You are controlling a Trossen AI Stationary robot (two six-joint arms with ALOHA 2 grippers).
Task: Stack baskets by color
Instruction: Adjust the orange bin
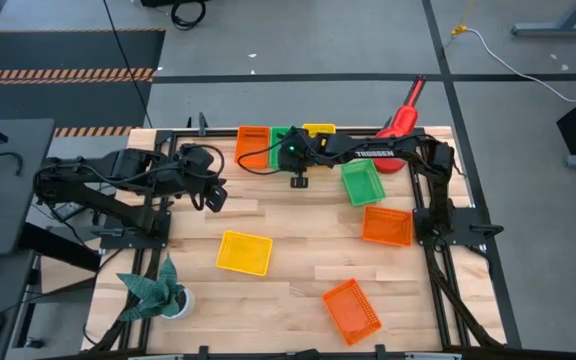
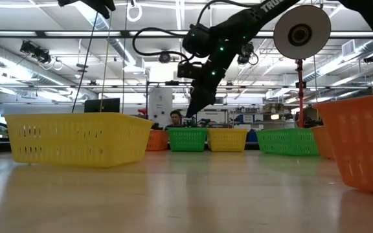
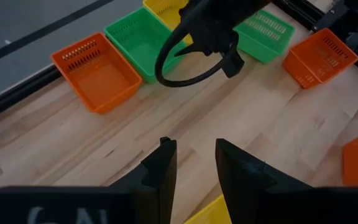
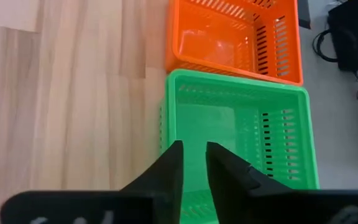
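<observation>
A yellow basket (image 2: 76,138) and an orange basket (image 2: 362,149) sit nearest on the tabletop (image 1: 288,290), with another orange basket (image 1: 387,225) toward the right edge. Along the far edge stand 3 baskets in a row: orange (image 4: 235,34), green (image 4: 241,134), then yellow (image 1: 319,130). The right tool (image 4: 192,163) hangs over the green one's near wall, its fingers a narrow gap apart and holding nothing. A second green basket (image 1: 362,182) lies just right of it. The left tool (image 3: 194,168) hovers over bare wood at the left, partly open and empty.
</observation>
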